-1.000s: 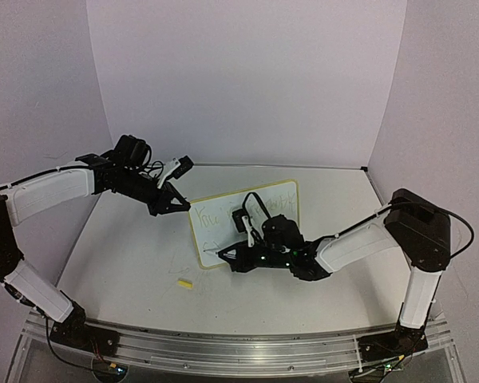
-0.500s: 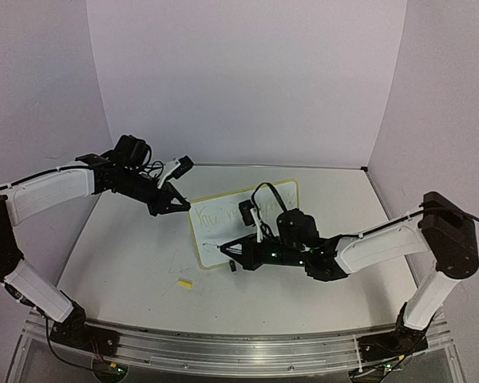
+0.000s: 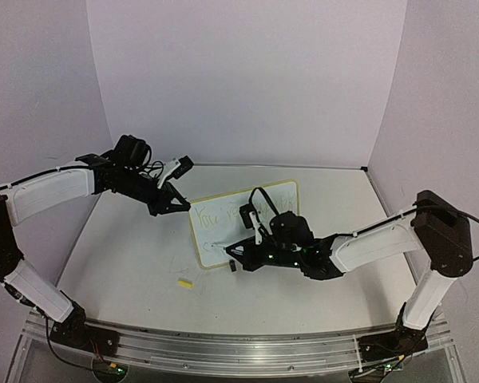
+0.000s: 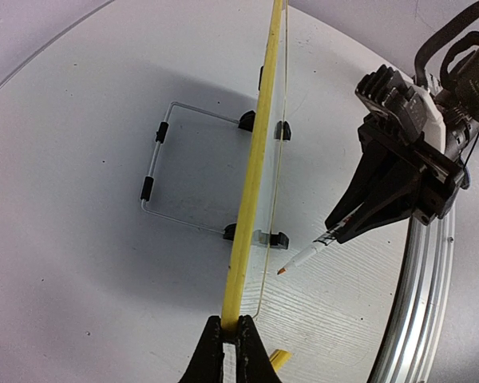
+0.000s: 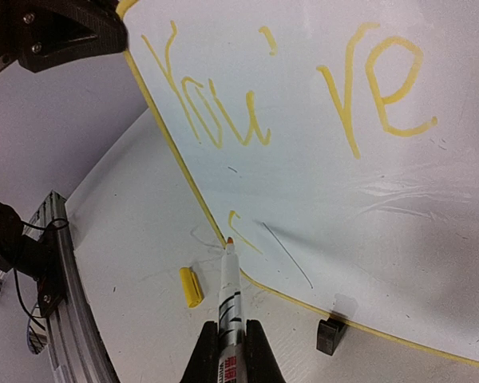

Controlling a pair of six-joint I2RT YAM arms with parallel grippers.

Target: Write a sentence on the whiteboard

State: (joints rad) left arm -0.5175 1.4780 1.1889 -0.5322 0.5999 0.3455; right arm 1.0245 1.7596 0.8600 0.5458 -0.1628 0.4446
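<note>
Two tools are clamped: left tool (image 4: 231, 339) on the whiteboard (image 5: 463, 199) rim, right tool (image 5: 226, 343) on a marker (image 5: 231, 299) tipped at its lower-left corner, blank surface rightward.

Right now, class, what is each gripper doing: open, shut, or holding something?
Left gripper: jaws shut on the whiteboard rim.
Right gripper: jaws shut on the marker.

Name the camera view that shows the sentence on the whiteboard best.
Right wrist: the sentence is large, "You're" plus a started stroke. Top external shows faint marks, partly behind the right arm. Left wrist sees the whiteboard edge-on, no writing.
</note>
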